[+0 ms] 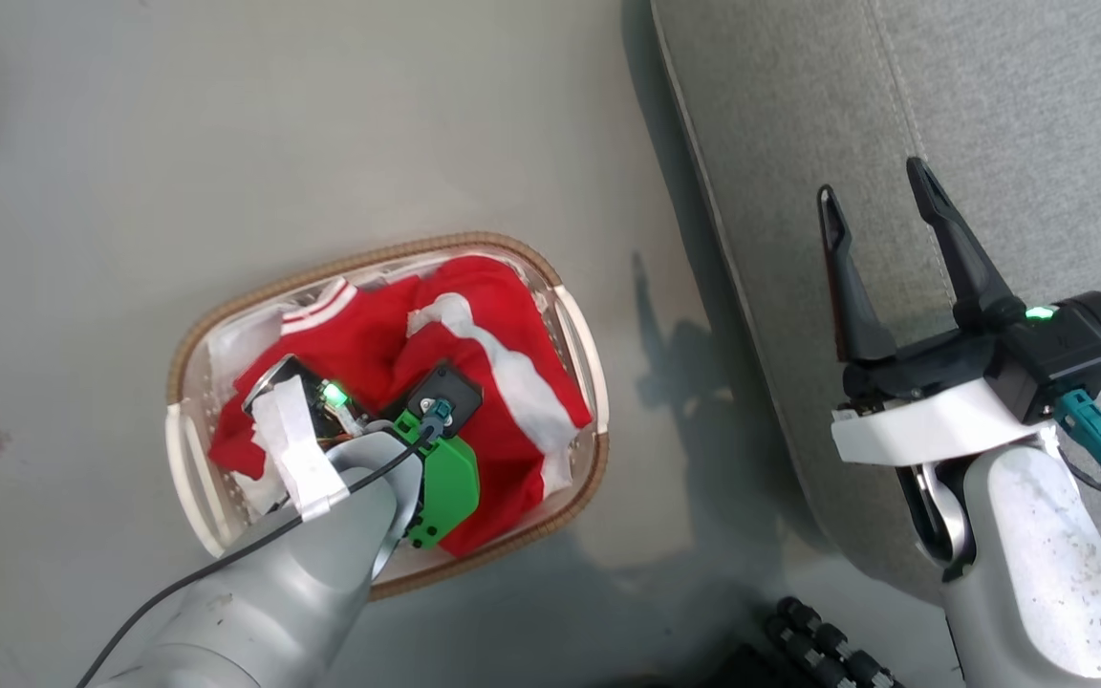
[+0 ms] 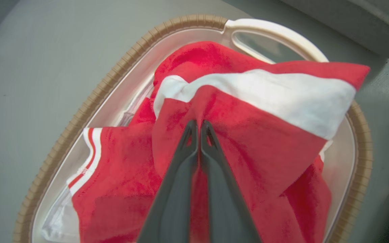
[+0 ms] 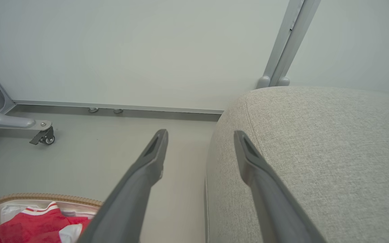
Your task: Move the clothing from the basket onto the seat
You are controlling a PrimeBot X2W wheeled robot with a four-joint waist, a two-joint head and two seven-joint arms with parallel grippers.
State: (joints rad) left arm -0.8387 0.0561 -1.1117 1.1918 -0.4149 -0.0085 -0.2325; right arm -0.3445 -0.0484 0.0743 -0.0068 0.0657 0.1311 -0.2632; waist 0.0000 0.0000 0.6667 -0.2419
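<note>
**Left gripper** (image 2: 199, 123): My fingers are pressed together, and their tips pinch a bunched fold of red cloth.

**Clothing** (image 2: 248, 135): It is red with a broad white band (soft and rumpled) and lies heaped in the basket (image 2: 89, 98). In the left wrist view the white-banded corner juts out at 2 o'clock from my fingertips, past the rim and just beside the handle (image 2: 275, 32). A striped hem (image 2: 88, 155) lies at 8 o'clock.

**Basket**: It is oval, with white walls and a brown woven rim, and it stands on the grey floor (image 1: 321, 124). In the head view it sits at 8 o'clock from centre, with my left wrist over its middle.

**Seat** (image 1: 990, 115): This is a grey fabric cushion with stitched seams. In the head view it runs from 1 to 4 o'clock, near the basket but not touching it.

**Right gripper** (image 1: 874, 186): My fingers are spread wide with nothing between them. In the head view I am at 3 o'clock, over the seat, pointing toward 12.

**Caster** (image 3: 44, 137): In the right wrist view it stands on the floor at 9 o'clock.
</note>
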